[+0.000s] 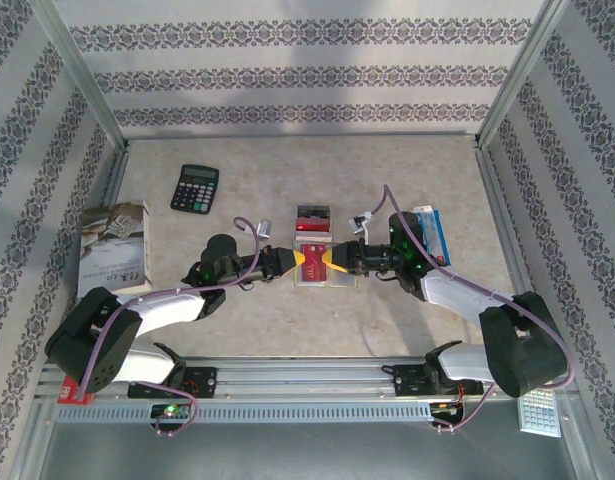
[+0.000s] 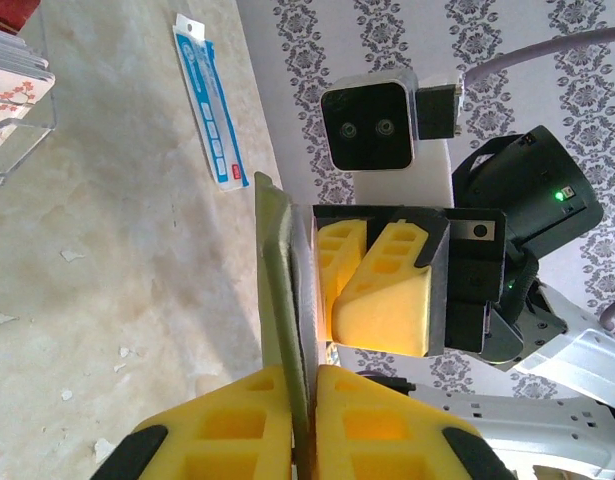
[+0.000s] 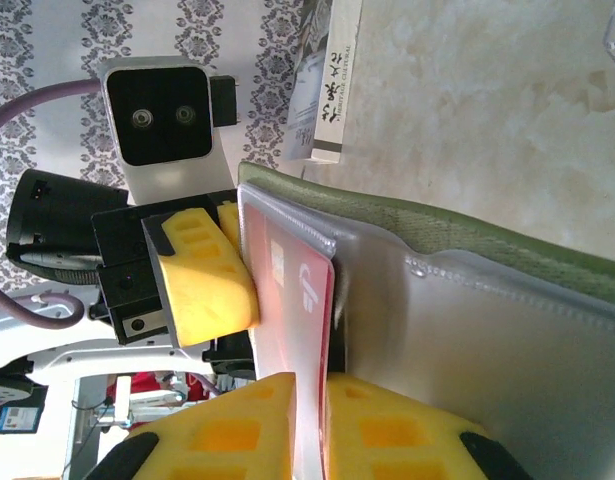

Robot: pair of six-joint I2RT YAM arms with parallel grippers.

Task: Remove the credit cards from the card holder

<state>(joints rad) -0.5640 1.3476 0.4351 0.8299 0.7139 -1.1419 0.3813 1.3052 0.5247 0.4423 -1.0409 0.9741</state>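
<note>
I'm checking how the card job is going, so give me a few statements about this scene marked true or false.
1. The left end effector clamps the olive-green folding card holder. True.
2. The red plastic card lies loose and untouched. False: it is at the holder, pinched by the right end effector.
3. The black calculator sits between the two end effectors. False: it lies far left, apart from both.
4. The blue-and-white flat packet lies to the right of the holder. True.

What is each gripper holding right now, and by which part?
The left gripper clamps the holder by its olive outer edge. The right gripper pinches the red card by its edge nearest that wrist camera.
</note>
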